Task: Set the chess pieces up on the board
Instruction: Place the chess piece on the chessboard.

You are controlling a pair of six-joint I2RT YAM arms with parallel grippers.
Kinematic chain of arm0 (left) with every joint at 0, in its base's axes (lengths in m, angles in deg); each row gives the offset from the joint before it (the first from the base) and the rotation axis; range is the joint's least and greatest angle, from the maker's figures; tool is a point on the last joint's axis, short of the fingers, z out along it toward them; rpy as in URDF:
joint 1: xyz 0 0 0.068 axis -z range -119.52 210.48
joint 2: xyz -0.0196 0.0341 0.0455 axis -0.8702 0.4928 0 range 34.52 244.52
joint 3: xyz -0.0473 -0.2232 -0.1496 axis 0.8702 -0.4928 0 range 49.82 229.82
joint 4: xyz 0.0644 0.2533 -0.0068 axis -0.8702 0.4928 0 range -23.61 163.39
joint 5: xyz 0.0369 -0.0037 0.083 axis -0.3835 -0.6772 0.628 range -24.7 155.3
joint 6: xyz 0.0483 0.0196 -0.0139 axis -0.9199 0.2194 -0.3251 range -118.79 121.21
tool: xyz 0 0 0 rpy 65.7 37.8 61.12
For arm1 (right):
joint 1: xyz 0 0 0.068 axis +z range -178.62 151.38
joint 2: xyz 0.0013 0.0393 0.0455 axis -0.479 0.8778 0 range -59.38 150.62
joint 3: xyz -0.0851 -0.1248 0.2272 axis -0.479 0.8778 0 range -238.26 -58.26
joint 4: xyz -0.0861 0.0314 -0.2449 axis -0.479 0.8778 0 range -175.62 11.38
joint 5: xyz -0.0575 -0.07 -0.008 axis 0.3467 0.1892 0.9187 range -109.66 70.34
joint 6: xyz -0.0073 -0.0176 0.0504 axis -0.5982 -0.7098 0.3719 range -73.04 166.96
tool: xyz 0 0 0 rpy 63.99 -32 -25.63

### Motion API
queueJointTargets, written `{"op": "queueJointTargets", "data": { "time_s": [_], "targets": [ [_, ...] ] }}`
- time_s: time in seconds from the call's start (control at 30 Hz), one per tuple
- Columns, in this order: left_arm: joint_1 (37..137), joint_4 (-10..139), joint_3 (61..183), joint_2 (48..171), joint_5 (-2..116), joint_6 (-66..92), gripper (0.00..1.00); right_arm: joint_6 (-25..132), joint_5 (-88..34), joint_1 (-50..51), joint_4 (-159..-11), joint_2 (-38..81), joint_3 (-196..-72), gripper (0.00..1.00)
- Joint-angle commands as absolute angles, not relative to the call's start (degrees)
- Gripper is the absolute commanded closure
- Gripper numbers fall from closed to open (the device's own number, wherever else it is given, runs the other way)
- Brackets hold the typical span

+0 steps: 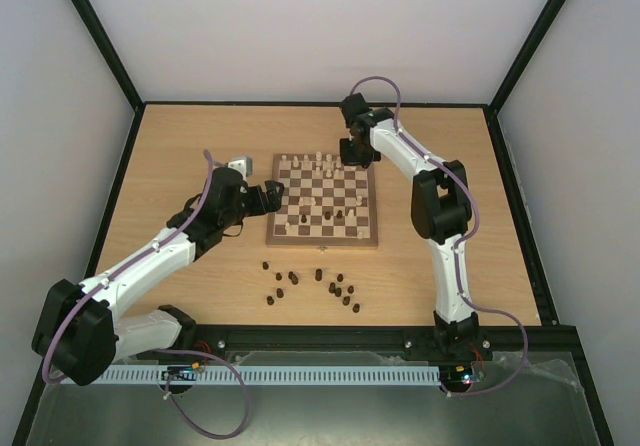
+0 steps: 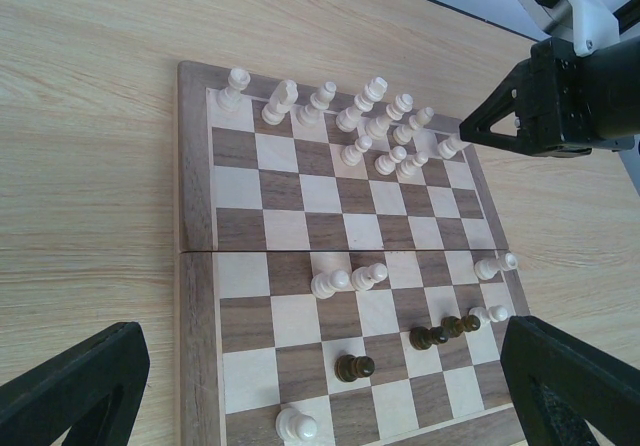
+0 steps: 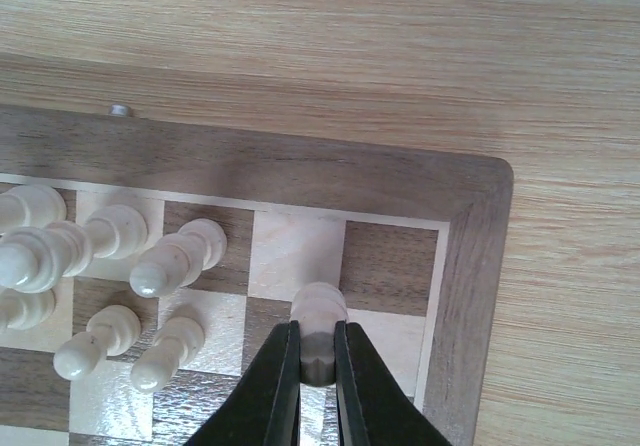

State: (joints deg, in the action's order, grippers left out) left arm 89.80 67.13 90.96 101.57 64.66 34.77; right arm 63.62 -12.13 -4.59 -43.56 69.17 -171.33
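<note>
**Cream piece pinched near board corner**

Noted checkered board, light and dark wood with a thin border, on grained pale surface. Found right end effector clamped narrow on smooth turned cream piece near far right corner, base visible beyond fingers. Saw left end effector spread wide, holding nothing, over board's left side. Counted roughly thirteen dark pieces loose on surface; too small for certainty.

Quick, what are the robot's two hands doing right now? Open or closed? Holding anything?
Left gripper: open, holding nothing.
Right gripper: closed on a pale chess piece at the corner of the board.
</note>
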Motion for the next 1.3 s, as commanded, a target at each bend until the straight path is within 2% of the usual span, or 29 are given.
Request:
{"op": "queueJointTargets", "data": {
  "time_s": [0.0,0.87,1.27],
  "targets": [
    [89.57,66.57,90.46,101.41,64.51,33.95,0.0,62.69,-13.85,-4.28,-41.56,70.51,-173.95,0.91],
    [89.48,66.66,90.47,101.54,64.71,33.9,0.01,62.51,-13.75,-4.28,-42.07,73.31,-176.73,0.9],
    [89.39,66.66,90.48,101.51,64.77,33.91,0.0,62.56,-14.03,-4.28,-42.29,73.58,-177.02,0.79]
  ]
}}
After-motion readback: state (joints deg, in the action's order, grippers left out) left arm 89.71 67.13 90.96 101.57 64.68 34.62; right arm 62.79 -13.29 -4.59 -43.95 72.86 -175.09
